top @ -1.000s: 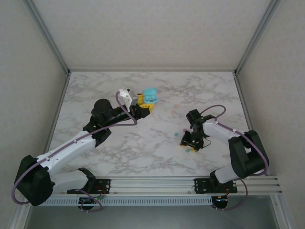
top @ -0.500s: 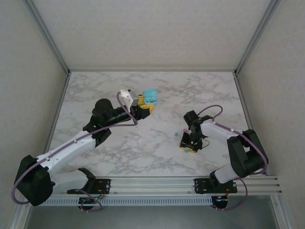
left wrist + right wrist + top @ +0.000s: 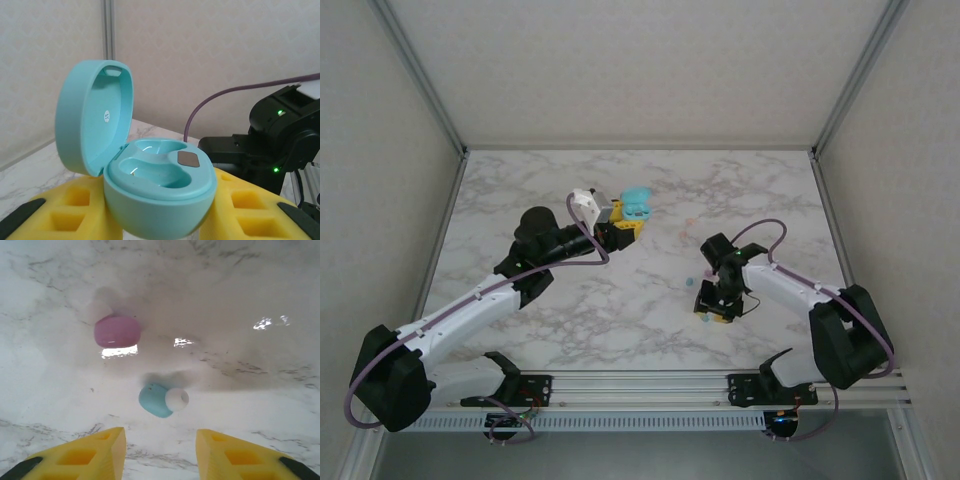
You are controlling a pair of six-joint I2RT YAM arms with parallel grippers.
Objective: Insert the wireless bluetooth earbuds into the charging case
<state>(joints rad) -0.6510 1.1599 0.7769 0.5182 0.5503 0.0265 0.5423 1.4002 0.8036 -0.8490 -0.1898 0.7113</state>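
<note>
The left fingers (image 3: 75, 205) clamp the open teal charging case (image 3: 160, 200), while the right fingers (image 3: 95, 455) stand apart above a teal earbud (image 3: 155, 401) on the bench (image 3: 240, 380).

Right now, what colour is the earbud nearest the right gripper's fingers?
The earbud is teal with a white tip; the right wrist view shows it best.

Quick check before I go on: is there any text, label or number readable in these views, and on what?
Inside the lid of the teal case, on a round white sticker: small dark marks, too blurred to read.
On the teal earbud, pink earbud and table: no print to be seen.
</note>
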